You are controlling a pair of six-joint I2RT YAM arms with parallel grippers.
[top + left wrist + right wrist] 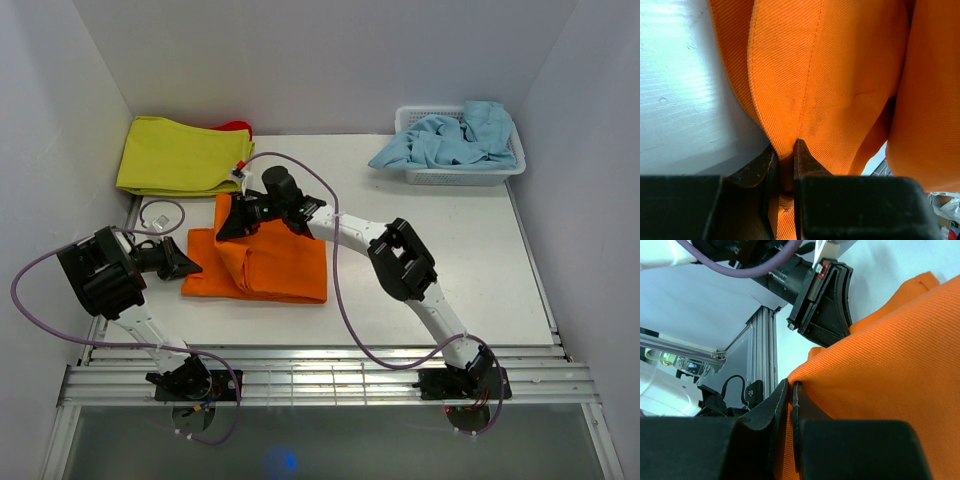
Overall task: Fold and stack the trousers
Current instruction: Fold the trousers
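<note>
The white table (450, 260) fills most of the top view. On it, left of centre, lie the trousers (275, 265), bright orange and folded into a rough rectangle with a raised ridge of cloth running down from the upper left corner. Above them, in the upper left of the frame, lies a flat yellow-green cloth (175, 155) with a bit of red showing at its far right end. A white basket (465, 178) in the upper right holds a crumpled light blue garment (450, 140). The right arm reaches from the lower right across the table to the trousers' upper left corner. There the right gripper (224, 230) has its jaws pressed together on a raised edge of orange cloth, and the right wrist view shows fabric caught between the dark fingers (777, 405). The left gripper (195, 267) sits at the trousers' left edge, at the frame's left. Its jaws are narrowed to a slit and pinch an edge of the orange twill, whose stitched seam runs up the left wrist view. A small white tag (240, 170) sits by the right wrist, and any writing on it is too small to read.
</note>
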